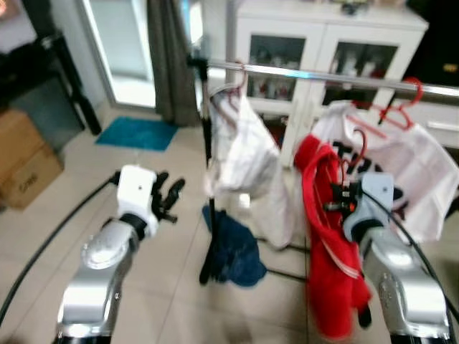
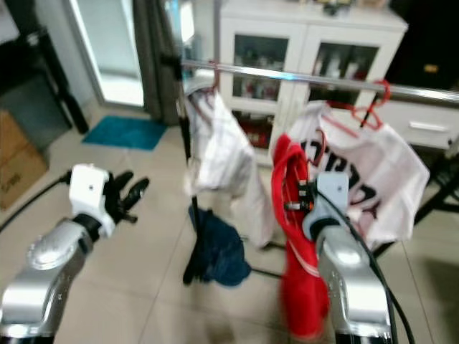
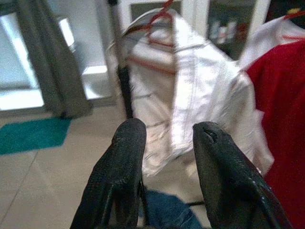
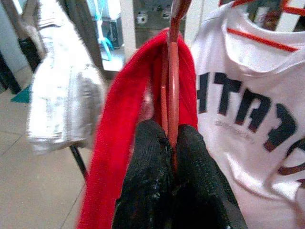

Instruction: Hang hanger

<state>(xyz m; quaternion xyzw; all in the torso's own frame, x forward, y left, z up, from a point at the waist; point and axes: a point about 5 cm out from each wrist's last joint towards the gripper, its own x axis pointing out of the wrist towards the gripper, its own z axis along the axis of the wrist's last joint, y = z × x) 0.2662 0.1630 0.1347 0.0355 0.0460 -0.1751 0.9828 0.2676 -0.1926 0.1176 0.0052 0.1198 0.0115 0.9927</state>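
Hanger [image 4: 171, 71], red, carrying red garment [image 1: 326, 251]: clenched in right tool [image 4: 172, 157], below the rail [image 1: 323, 75], between two hung white garments. Left tool [image 3: 164, 167]: released, empty, apart near rail's left end.

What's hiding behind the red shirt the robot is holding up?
Behind the red shirt, held on its red hanger by the right gripper, hangs a white T-shirt with dark letters from the rail. Some of its letters are covered.
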